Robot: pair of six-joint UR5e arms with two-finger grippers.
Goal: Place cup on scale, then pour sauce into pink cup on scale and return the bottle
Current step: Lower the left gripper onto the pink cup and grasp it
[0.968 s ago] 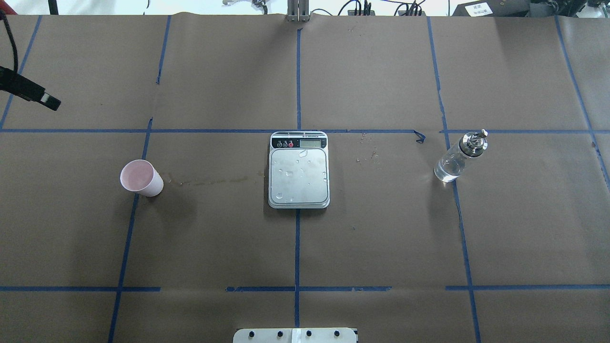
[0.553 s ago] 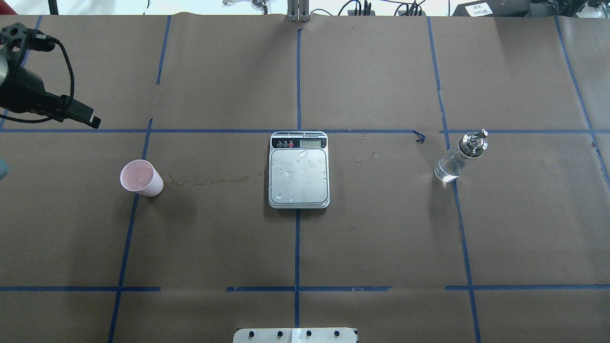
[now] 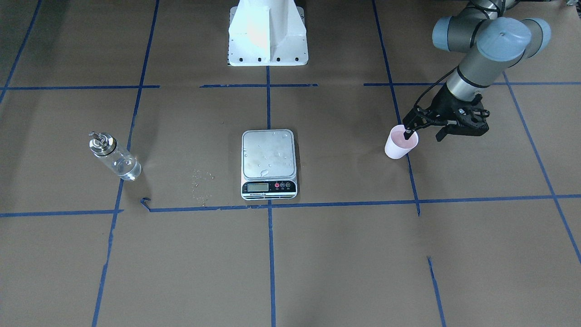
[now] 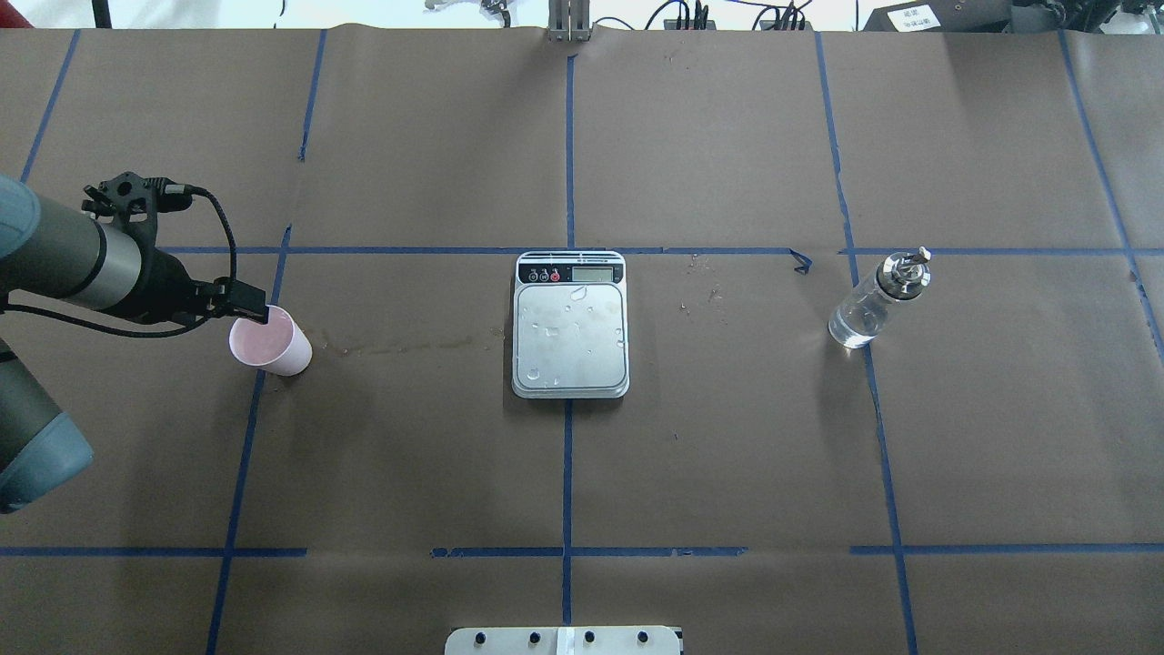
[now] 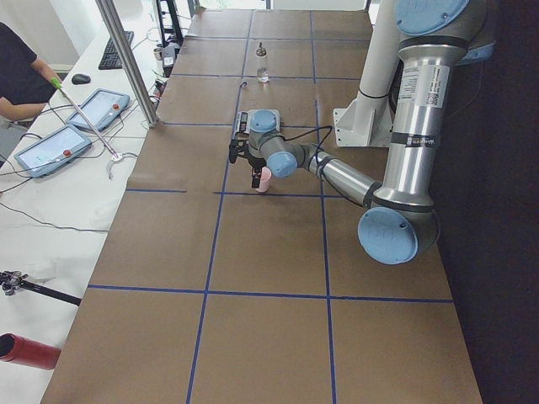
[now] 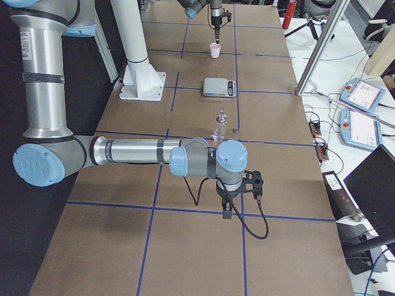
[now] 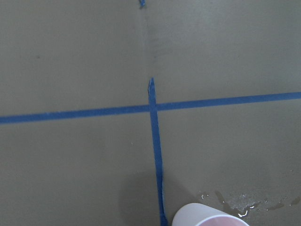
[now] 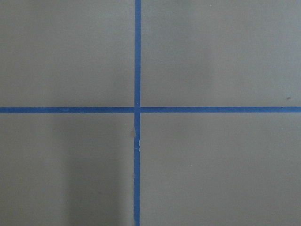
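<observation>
The pale pink cup [image 4: 273, 344] stands upright on the table, left of the scale [image 4: 570, 337]; it also shows in the front view [image 3: 399, 147] and at the bottom of the left wrist view [image 7: 207, 217]. My left gripper [image 3: 423, 135] is open: one finger is at the cup's mouth, the other outside it on the side away from the scale. In the overhead view the left gripper [image 4: 247, 315] reaches the cup's rim. The scale's platform is bare but for water drops. The clear bottle [image 4: 871, 305] stands right of the scale. My right gripper [image 6: 227, 213] hangs low over the table, far from the bottle; I cannot tell whether it is open or closed.
A wet streak [image 4: 409, 346] lies on the brown paper between cup and scale. The white robot base [image 3: 268, 36] stands on the near side of the scale. Blue tape lines cross the table. Operators' tablets [image 5: 55, 147] lie beyond the table's far edge.
My left arm has come in from the upper left and moved down and right until its gripper reached the cup's rim. Cup, scale and bottle have not moved.
</observation>
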